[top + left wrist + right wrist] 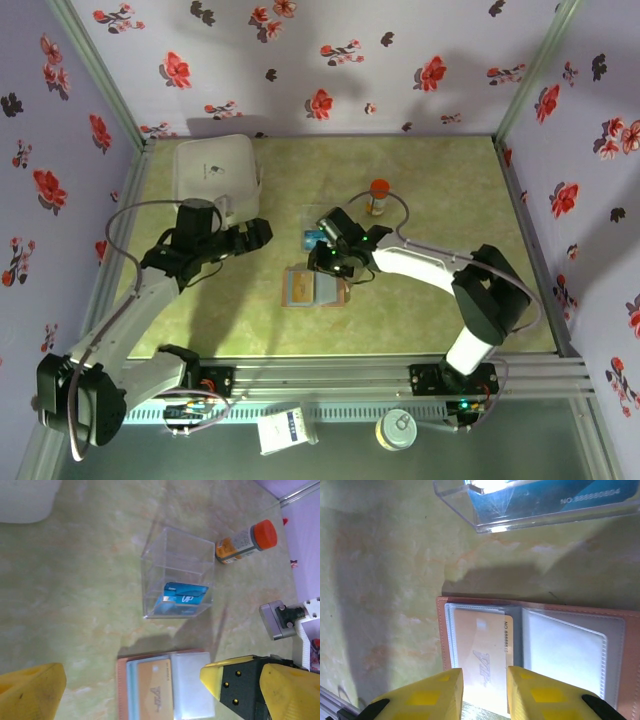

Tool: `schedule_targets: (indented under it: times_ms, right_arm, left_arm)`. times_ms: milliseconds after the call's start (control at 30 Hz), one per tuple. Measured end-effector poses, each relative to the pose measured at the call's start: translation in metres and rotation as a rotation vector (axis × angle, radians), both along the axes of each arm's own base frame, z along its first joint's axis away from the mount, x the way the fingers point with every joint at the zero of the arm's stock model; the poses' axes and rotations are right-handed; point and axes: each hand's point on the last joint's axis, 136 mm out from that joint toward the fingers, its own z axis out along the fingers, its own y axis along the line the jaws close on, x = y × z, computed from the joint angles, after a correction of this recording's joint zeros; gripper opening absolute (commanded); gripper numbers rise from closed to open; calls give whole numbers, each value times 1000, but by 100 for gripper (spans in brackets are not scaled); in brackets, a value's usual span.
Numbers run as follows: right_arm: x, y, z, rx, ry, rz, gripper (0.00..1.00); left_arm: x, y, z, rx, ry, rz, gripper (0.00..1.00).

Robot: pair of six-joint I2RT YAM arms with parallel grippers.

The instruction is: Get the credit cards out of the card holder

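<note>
Card holder [570, 650] lies open & flat on the bench [440, 190], roughly mid-bench, w/ a brown rim round blue-grey clear pockets. Its left pocket has a pale orange card [485, 645] w/ "VIP" print, sitting inside the sleeve. The right pocket looks blank. A teal card [181, 599] is out of the holder, lying in the clear tray [175, 550] at the end nearest the holder. The tray sits just beyond the holder's far edge, near but not touching

Right tool [484, 675] hangs over the holder's far edge, near its middle. Its yellow fingers [430, 700] are a narrow gap apart, and the orange card's near end shows btwn them. In the right wrist view the fingers overlap the card's long edges. They float above the holder, not touching the card

Left tool [132, 670] is spread wide w/ nothing gripped. It's off to the holder's left & apart from it, and in the top view it's over bare bench btwn the white box [215, 170] and the holder. In the left wrist view the holder's far edge shows low down btwn its two fingers

Further out, a bottle [245, 540] w/ an orange cap stands beyond & right of the tray, apart from it. The white box is at the far-left corner of the bench, well apart from holder & tray
</note>
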Motion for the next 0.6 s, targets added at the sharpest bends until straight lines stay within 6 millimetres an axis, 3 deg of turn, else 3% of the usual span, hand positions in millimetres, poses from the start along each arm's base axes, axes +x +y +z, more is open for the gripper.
schedule_targets:
  times_ms: [200,600]
  right_arm:
    - [2,3,-11,-38,21,20,29]
    - [1,0,-31,-96,51,46,29]
  left_arm:
    - [-4,13,6,31,-31,2,100]
    - [1,28,-12,97,31,55,100]
